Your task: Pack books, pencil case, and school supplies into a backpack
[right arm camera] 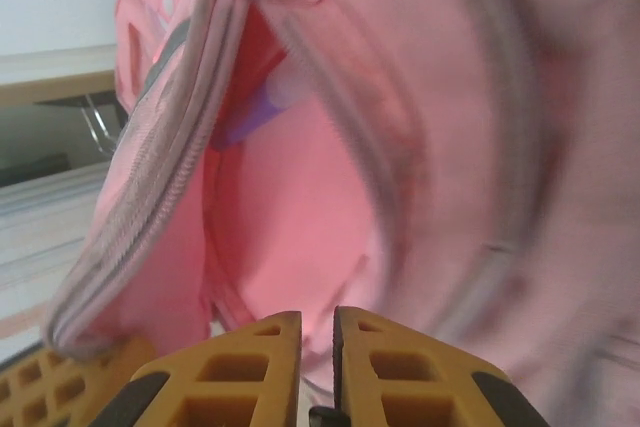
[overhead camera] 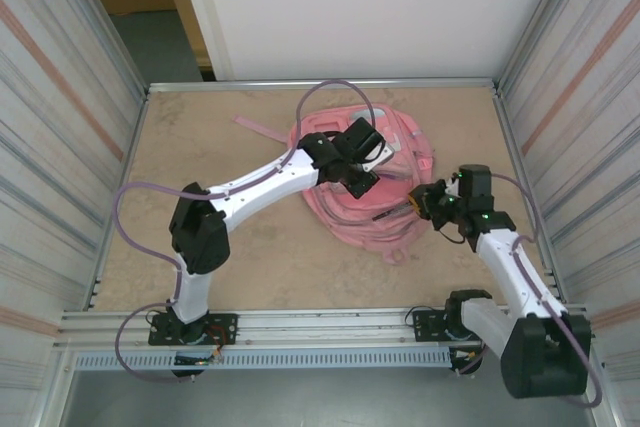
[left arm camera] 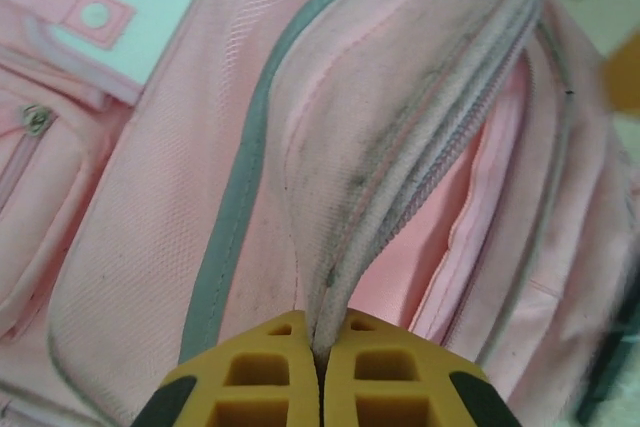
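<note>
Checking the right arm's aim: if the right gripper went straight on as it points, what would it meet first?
Probably the pink inner lining of the open backpack, right ahead of the right gripper; the view is blurred, so how soon is unclear.

Beige tabletop (overhead camera: 210, 137) between ribbed side walls (overhead camera: 60, 97)

The large soft pink fabric backpack (overhead camera: 345, 215) lies on the beige flat table (overhead camera: 200, 137), right of centre. The left gripper (overhead camera: 360, 183) sits over its middle, the right gripper (overhead camera: 422, 198) at its right edge.
</note>
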You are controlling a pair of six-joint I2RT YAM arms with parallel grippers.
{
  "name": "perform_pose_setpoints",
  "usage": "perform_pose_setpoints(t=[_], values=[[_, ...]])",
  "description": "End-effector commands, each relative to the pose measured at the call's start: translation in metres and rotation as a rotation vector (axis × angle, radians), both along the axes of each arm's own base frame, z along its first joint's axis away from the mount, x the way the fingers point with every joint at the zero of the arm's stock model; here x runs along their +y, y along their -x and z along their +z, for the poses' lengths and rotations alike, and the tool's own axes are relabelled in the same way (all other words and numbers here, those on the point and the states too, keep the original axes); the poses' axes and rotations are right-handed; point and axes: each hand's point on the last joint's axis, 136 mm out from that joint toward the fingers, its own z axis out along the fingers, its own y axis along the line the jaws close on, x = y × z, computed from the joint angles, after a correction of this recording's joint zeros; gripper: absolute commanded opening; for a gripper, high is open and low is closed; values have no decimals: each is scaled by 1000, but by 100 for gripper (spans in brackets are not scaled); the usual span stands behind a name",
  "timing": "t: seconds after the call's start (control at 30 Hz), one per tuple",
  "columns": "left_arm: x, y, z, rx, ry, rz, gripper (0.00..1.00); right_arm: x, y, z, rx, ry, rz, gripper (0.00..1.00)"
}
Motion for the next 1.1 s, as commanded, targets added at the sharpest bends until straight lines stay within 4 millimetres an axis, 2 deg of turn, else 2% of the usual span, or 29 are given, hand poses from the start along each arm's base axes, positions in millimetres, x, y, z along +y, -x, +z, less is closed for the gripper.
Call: perform_pose_setpoints(t=[0.0,0.07,0.13,0.2,0.33,0.37,0.57,0.67,0.77,0.9,1.0,1.07], values=[[-23,11,61,-13,196,-30,0,0,-36,5,-43,-25,-155,12],[-24,11,61,-9,199,-30,0,3,-44,2,-39,-1,-175,15],[-25,11,60,-2,205,-29,0,9,-52,3,-42,17,-167,21],[-27,11,59,10,213,-30,0,15,-58,9,-55,28,-151,23],[-24,13,63,39,242,-35,0,11,-55,11,-55,58,-174,41],[-22,11,62,40,244,-30,0,8,-52,10,-50,72,-174,42],[-16,11,60,57,260,-20,0,-5,-25,5,-26,139,-144,39],[-13,6,58,55,271,0,0,-1,-14,4,-27,167,-88,35],[-16,10,62,97,313,-16,0,13,-6,3,-48,187,-13,32],[-21,14,62,120,344,-39,0,33,-7,7,-129,199,71,30],[-25,19,64,148,365,-53,0,29,-12,-4,-91,231,32,39],[-26,21,65,148,381,-61,0,23,-17,-11,-88,272,17,40]])
